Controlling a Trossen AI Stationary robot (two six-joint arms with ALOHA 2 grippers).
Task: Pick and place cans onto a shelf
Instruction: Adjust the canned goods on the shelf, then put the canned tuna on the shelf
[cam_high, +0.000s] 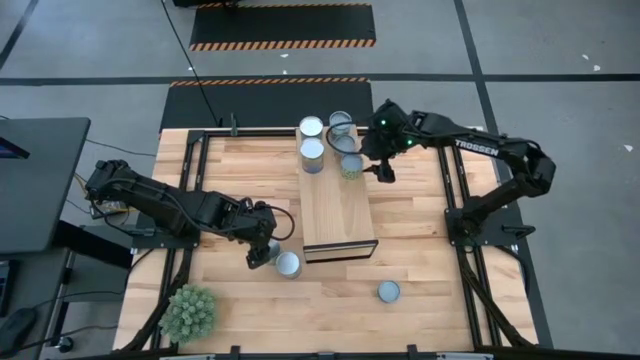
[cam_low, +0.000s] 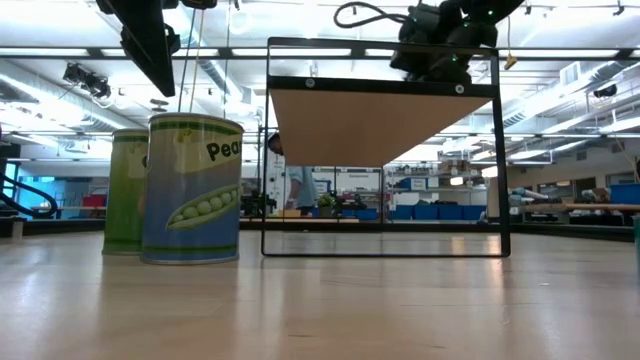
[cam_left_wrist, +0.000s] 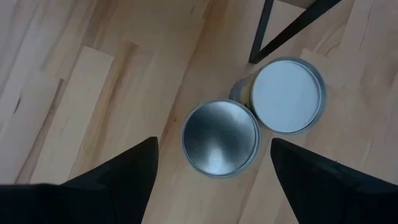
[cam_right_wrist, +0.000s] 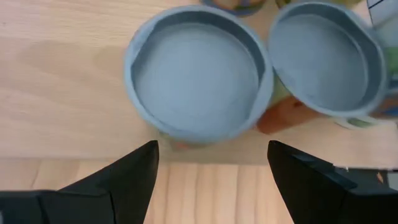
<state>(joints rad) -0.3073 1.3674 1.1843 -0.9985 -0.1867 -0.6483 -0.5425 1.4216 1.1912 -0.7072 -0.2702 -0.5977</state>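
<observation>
Left tool gapes, released, right tool grips a can; left tool (cam_left_wrist: 211, 171) should drop squarely over the can (cam_left_wrist: 221, 138) at the shelf's (cam_high: 338, 212) seven o'clock.

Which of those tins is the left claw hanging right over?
The can with the darker shiny top, framed between the open left gripper fingers. Its paler-topped neighbour sits beside it, nearer the shelf corner; another can stands alone.

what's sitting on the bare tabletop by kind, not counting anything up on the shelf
cans: 3
shelf: 1
green plant: 1
total: 5
</observation>
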